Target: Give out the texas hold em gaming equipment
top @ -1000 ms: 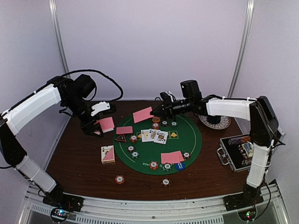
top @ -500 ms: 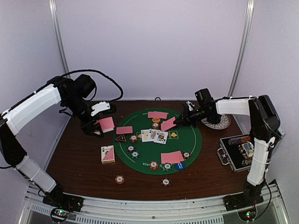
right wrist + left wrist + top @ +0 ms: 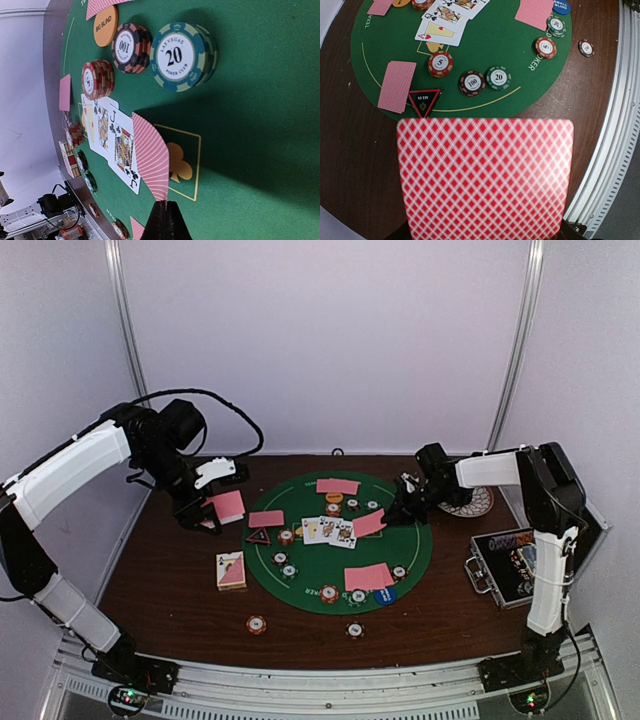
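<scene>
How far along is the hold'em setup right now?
Done: far card, left card and near card lie face-down on the green mat, with chips and face-up cards set out. In hand: right gripper holds a fourth card tilted over the right seat; left gripper holds the deck. Left: releasing it, and perhaps two loose chips off the mat.

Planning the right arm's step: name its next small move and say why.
Probably lower a little and open the right gripper, so the pink-backed card drops flat. The card hangs tilted from the shut fingertips, low over the green mat, beside the face-up cards and over the gold club emblem.
</scene>
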